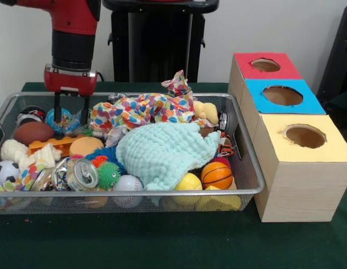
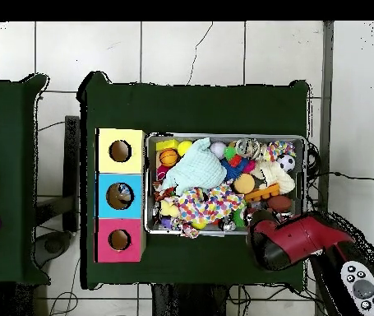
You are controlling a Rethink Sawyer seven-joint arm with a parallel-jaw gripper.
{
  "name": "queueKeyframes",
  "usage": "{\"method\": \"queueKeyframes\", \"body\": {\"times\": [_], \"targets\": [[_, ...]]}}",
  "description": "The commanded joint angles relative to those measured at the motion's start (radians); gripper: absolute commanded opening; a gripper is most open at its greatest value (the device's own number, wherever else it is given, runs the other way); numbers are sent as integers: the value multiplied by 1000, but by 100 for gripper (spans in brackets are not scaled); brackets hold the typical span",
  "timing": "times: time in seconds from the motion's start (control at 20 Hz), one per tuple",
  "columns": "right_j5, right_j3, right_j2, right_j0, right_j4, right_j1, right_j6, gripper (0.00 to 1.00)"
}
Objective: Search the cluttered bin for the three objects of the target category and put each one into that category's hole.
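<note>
Silver wire mesh forms the bin, and the gripper hangs inside its far corner, on the side away from the wooden box. Its two dark fingers point straight down with a clear gap between them, so the jaws stand open. Right between and behind the tips lies something clear with a blue-and-white label, probably one of the plastic bottles; from this angle I cannot tell whether the fingers touch it.

Just beside the gripper, on the side away from the box, sits a brown football, and directly in front of it, toward the camera, an orange toy. Farther toward the camera lies a silver can beside a green spiky ball.

Toward the box from the gripper spreads a multicoloured spotted cloth, and beyond that, nearer the camera, a mint-green knitted cloth covers the bin's middle. A small basketball rests well apart from the gripper, in the near corner by the box.

Right beside the bin, the blue-surround hole sits in the box's middle section, between the red-surround hole and the yellow-surround hole.
</note>
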Motion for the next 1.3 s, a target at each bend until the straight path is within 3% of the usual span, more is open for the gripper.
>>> {"method": "queueKeyframes", "body": {"times": [0.05, 0.35, 0.9, 0.95, 1.3], "targets": [[31, 4, -33, -2, -3, 83, -70, 100], [2, 0, -71, 37, -30, 92, -5, 100], [-9, -8, -94, 67, 10, 107, 17, 100], [7, -4, -86, 57, 28, 110, -6, 0], [-13, -16, -117, 88, 25, 112, 33, 0]]}}
